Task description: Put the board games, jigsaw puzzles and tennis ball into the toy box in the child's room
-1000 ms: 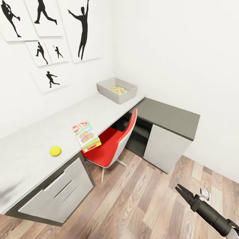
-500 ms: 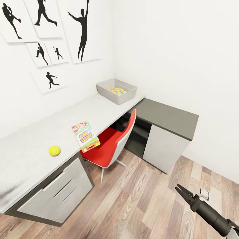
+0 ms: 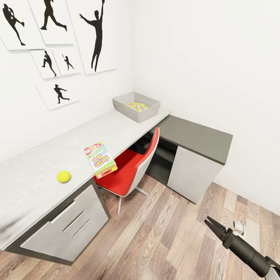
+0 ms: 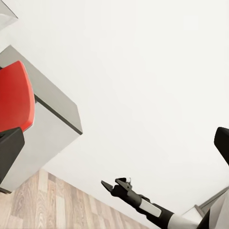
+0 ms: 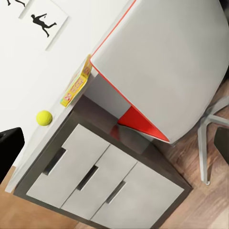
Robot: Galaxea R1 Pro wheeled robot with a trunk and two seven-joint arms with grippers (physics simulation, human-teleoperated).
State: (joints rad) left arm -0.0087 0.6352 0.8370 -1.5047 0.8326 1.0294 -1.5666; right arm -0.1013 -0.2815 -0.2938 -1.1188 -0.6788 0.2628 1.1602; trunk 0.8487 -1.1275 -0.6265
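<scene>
The toy box (image 3: 136,105) was seen at the bench's (image 3: 46,167) far end, jigsaw puzzles (image 3: 137,105) inside; a board game (image 3: 100,159) overhung the front edge, the tennis ball (image 3: 64,177) nearby; the right gripper (image 3: 212,226) was held empty, fingers wide open; the left fingers' state could not be told.

My right arm (image 3: 249,254) runs off the head view's lower right corner. In my left wrist view, my own fingertips (image 4: 10,152) are dark blurs cut by the edges. The toy box's (image 3: 137,105) colourful contents are too small to read.
</scene>
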